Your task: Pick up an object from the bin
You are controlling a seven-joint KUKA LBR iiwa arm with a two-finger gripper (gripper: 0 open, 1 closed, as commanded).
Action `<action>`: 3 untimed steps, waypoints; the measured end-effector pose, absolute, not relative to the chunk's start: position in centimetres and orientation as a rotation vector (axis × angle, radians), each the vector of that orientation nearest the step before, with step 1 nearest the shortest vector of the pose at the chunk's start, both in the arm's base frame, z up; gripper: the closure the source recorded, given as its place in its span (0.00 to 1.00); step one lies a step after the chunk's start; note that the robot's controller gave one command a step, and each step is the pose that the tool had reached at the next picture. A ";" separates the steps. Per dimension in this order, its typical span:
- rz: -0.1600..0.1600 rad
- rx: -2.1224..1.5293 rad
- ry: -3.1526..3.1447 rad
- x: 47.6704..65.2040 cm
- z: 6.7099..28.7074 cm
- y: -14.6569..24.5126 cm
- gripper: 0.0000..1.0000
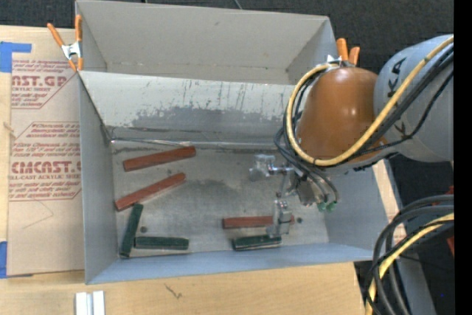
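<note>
The gripper hangs low in the grey bin, near its front right corner, at the right end of a short red-brown bar — whether it is open or closed cannot be told. A dark green bar lies just in front. Toward the left edge lie two longer red-brown bars and two more green bars.

Overhead camera on the bin
Looks down, slightly from one side (arm enters at right), whole bin in frame.
</note>
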State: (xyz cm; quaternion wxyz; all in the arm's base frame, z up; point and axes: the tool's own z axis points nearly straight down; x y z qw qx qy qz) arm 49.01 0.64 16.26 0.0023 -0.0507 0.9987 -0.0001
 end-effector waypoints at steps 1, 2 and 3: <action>-0.001 -0.234 3.127 50.0 9.6 -0.9 0.00; 0.001 -0.350 3.121 48.3 7.4 -2.8 1.00; 0.001 -0.350 3.121 48.3 7.4 -2.8 1.00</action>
